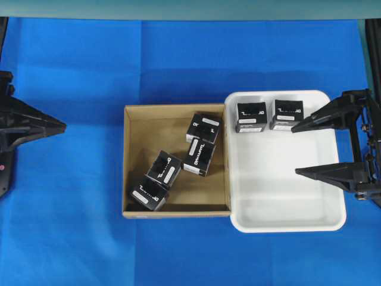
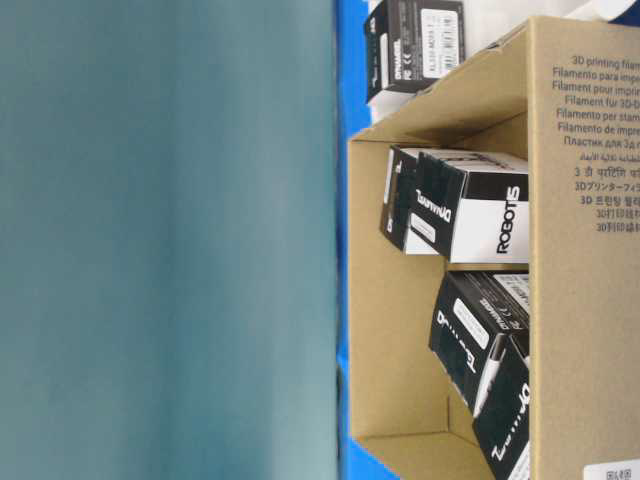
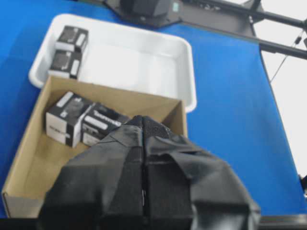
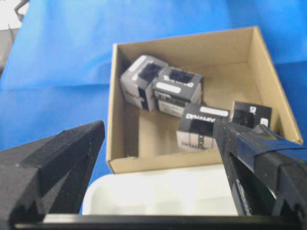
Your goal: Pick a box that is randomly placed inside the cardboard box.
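The brown cardboard box (image 1: 149,128) sits mid-table and holds several black boxes with white label strips: one at its far right (image 1: 203,127), one beside that (image 1: 199,157), and two at the near left (image 1: 164,168) (image 1: 148,193). My left gripper (image 1: 62,126) is shut and empty, well left of the cardboard box; in the left wrist view its shut tip (image 3: 143,120) covers part of the carton (image 3: 29,167). My right gripper (image 1: 294,150) is open and empty above the right part of the white tray. In the right wrist view it (image 4: 160,129) faces the carton (image 4: 182,45).
A white plastic tray (image 1: 286,202) touches the cardboard box's right wall and holds two black boxes (image 1: 251,116) (image 1: 286,114) at its far edge. Blue cloth (image 1: 71,226) covers the table. The table-level view shows the carton's printed outer wall (image 2: 580,300).
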